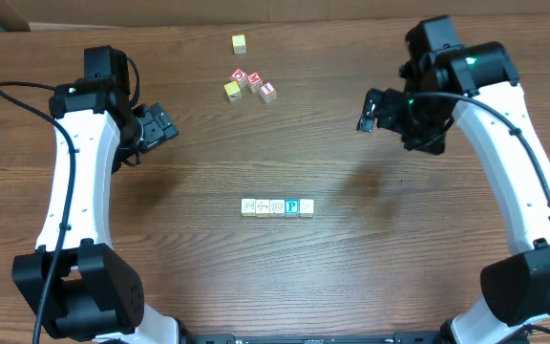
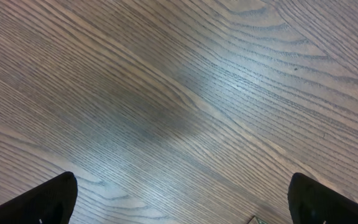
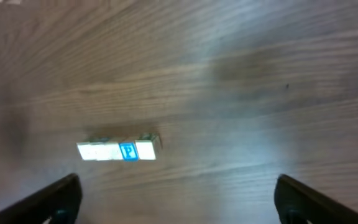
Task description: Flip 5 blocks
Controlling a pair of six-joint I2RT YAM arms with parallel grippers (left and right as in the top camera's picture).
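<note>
Left pincer (image 1: 160, 125) and right pincer (image 1: 371, 109) are hanging spread wide, empty.
Blocks (image 1: 277, 206) are sitting in a row mid-frame on table (image 1: 370, 277), apart from both.

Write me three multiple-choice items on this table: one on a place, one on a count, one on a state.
1. Where is the blue P block in the row of blocks?
A. at an end
B. in the middle
C. one in from the end on the right arm's side

2. How many blocks make up that row?
A. three
B. five
C. seven

3. How is the right hand?
A. open, holding nothing
B. shut on a block
C. shut, with nothing in it

Answers:
1 C: overhead, just one pale block stands beyond it on that side.
2 B: five stand side by side in the overhead view.
3 A: the right wrist view shows its fingers wide apart with no block between them.
</note>
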